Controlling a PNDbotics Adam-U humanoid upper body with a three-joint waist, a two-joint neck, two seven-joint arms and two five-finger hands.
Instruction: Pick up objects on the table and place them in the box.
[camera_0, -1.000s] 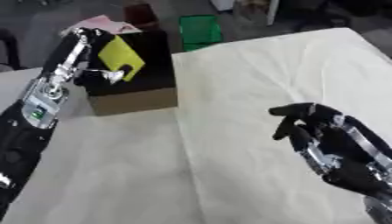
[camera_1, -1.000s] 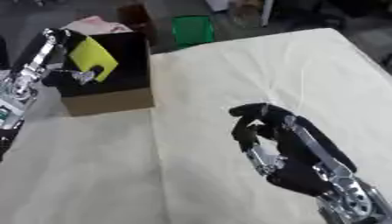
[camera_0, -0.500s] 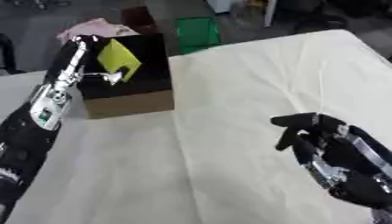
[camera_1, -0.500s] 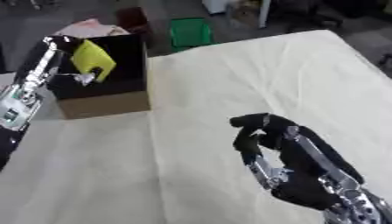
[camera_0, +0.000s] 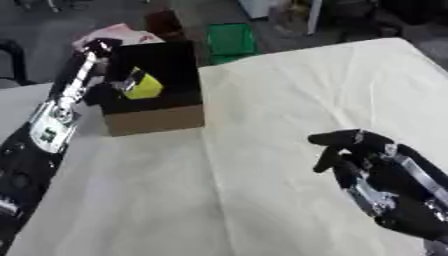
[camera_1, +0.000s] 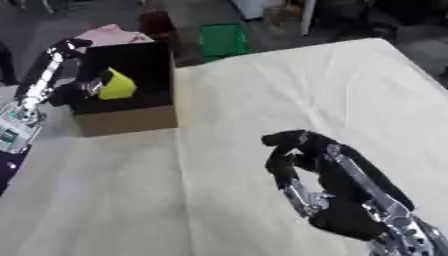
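Upper left: left hand (camera_0: 112, 90) inside box (camera_0: 157, 120), fingers pinching yellow object (camera_0: 144, 86) low in it; lower right: right hand (camera_1: 328, 185) over cloth (camera_0: 262, 125), fingers curled, empty.

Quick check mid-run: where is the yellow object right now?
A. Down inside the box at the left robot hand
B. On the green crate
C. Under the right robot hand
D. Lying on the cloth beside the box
A: the yellow object sits within the box walls, at the left robot hand.
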